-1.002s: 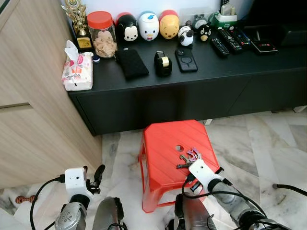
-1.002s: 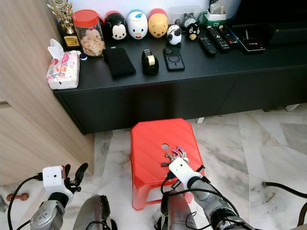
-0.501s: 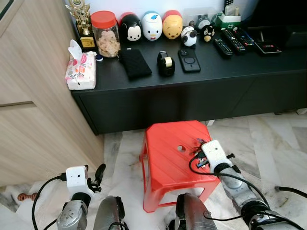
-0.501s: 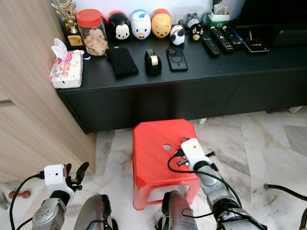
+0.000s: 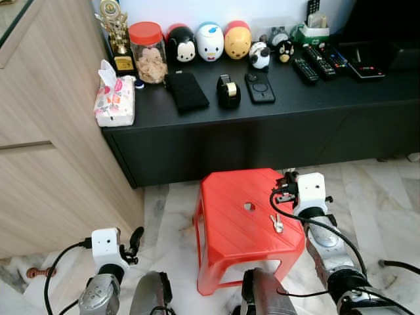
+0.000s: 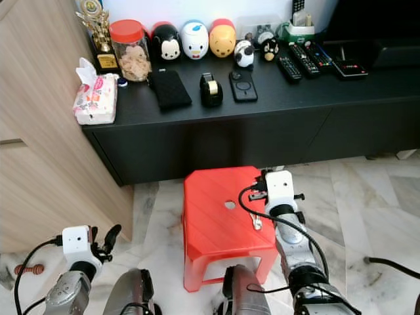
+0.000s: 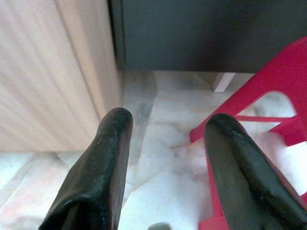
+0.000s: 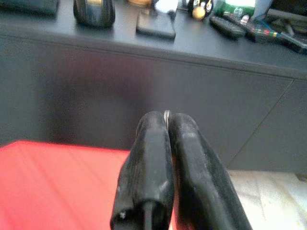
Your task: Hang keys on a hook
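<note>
Your right gripper (image 5: 283, 189) is pinched shut on the key ring (image 8: 166, 115), with a sliver of metal showing between the fingertips in the right wrist view. The keys (image 5: 278, 223) hang straight down from the fingers, long axis vertical, their tips just over the far right part of the red stool (image 5: 230, 223); whether they touch the seat you cannot tell. Your right arm is the one carrying them. Your left gripper (image 7: 165, 158) hangs low by the wooden cabinet (image 5: 52, 151), fingers spread and holding nothing, well apart from the keys.

No hook can be made out, so judge that you must turn to look for one before lifting.

Count: two bunches of keys, one stool, one black sideboard (image 5: 282, 111). On it are three round character tins (image 5: 210, 42), one snack jar (image 5: 147, 52), one tape dispenser (image 5: 227, 90), one tissue pack (image 5: 114, 101), and at least two remotes (image 5: 314, 60).
</note>
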`<state>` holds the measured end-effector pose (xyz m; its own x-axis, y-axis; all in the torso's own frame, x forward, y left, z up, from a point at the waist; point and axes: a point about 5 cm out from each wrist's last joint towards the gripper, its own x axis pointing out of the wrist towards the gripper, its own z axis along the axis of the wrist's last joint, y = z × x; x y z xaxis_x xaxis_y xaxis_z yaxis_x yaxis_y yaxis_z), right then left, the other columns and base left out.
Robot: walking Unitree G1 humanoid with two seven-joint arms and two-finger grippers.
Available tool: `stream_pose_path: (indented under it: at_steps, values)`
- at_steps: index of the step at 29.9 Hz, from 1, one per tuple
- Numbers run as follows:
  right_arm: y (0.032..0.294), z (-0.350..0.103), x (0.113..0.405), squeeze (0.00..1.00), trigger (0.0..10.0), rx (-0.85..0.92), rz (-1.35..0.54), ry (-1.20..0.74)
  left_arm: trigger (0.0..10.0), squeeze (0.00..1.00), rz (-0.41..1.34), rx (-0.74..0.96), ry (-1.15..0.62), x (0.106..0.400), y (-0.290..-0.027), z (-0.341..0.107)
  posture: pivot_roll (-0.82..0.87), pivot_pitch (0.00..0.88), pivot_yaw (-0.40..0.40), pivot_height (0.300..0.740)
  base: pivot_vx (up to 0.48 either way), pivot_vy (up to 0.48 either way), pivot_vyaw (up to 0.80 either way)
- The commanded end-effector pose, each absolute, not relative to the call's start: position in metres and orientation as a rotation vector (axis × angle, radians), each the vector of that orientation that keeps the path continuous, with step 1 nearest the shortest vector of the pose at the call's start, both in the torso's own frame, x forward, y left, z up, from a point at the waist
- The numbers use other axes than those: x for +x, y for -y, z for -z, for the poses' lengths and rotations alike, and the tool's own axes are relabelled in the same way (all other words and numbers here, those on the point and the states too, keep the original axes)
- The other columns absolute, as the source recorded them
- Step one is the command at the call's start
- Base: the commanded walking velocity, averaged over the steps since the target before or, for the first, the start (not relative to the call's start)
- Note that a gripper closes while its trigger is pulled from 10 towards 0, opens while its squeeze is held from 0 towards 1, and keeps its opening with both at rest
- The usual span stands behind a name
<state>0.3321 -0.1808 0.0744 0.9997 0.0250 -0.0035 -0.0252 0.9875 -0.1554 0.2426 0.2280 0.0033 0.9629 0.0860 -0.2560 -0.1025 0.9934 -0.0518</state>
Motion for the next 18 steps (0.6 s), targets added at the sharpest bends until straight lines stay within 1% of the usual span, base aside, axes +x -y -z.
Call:
stream_pose_path:
  at_steps: [1, 2, 7, 10, 15, 16, 18]
  values:
    - [0.182, -0.084, 0.332, 0.00, 5.0, -0.112, -0.002, 0.053, 10.0, 0.00, -0.121, -0.050, -0.312, 0.235, -0.234, 0.007, -0.07, 0.055, -0.044, 0.625, 0.000, 0.000, 0.00]
    - [0.182, -0.088, 0.331, 0.00, 10.0, -0.092, 0.004, 0.078, 10.0, 0.00, -0.132, -0.052, -0.339, 0.232, -0.235, 0.013, -0.07, 0.047, -0.044, 0.625, 0.000, 0.000, 0.00]
    - [0.184, -0.091, 0.329, 0.00, 10.0, -0.078, 0.010, 0.097, 10.0, 0.00, -0.135, -0.050, -0.358, 0.229, -0.234, 0.016, -0.07, 0.043, -0.044, 0.625, 0.000, 0.000, 0.00]
    - [0.187, -0.093, 0.320, 0.00, 10.0, -0.076, 0.011, 0.118, 10.0, 0.00, -0.140, -0.056, -0.391, 0.225, -0.232, 0.023, -0.08, 0.029, -0.049, 0.625, 0.000, 0.000, 0.00]
    - [0.190, -0.091, 0.314, 0.00, 10.0, -0.072, 0.027, 0.122, 10.0, 0.00, -0.156, -0.062, -0.403, 0.223, -0.232, 0.026, -0.08, 0.021, -0.051, 0.625, 0.000, 0.000, 0.00]
    - [0.196, -0.086, 0.309, 0.00, 10.0, -0.045, 0.061, 0.100, 10.0, 0.00, -0.167, -0.071, -0.414, 0.222, -0.232, 0.028, -0.08, 0.010, -0.050, 0.635, 0.000, 0.000, 0.00]
    - [0.198, -0.083, 0.308, 0.00, 10.0, -0.034, 0.071, 0.089, 10.0, 0.00, -0.168, -0.072, -0.419, 0.222, -0.232, 0.029, -0.08, 0.008, -0.049, 0.640, 0.000, 0.000, 0.00]
